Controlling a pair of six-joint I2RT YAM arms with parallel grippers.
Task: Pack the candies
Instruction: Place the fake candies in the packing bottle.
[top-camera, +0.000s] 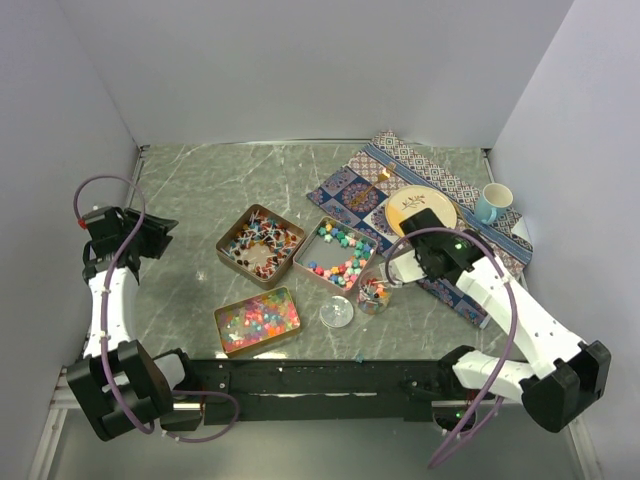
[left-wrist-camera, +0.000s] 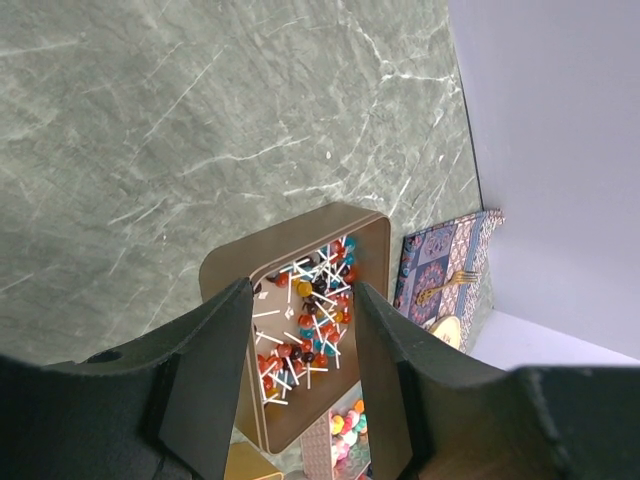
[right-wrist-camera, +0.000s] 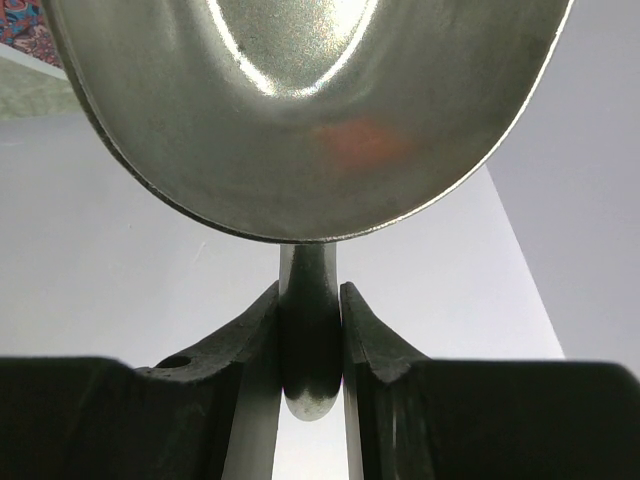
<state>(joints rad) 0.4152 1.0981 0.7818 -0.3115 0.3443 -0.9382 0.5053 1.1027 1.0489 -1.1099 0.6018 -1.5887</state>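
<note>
The right tool (right-wrist-camera: 308, 305) is pinched tight on the handle of a metal spoon (right-wrist-camera: 300, 110), with the clear jar (top-camera: 374, 293) standing just in front of it and the chunky candies (top-camera: 338, 258) lying in a tin (top-camera: 308, 250) just beyond that. To scoop well, I judge, hold the bowl level, dip shallow, and tip over the jar's mouth, not its rim. The left tool (left-wrist-camera: 300, 300) hangs spread and empty, with stick sweets (left-wrist-camera: 305, 335) in a tin ahead of it.

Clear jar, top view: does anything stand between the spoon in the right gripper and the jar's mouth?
Nothing visible does. The lid lies flat beside the jar, so the mouth is uncovered. The right gripper, shut on the spoon, is close beside the jar.
</note>
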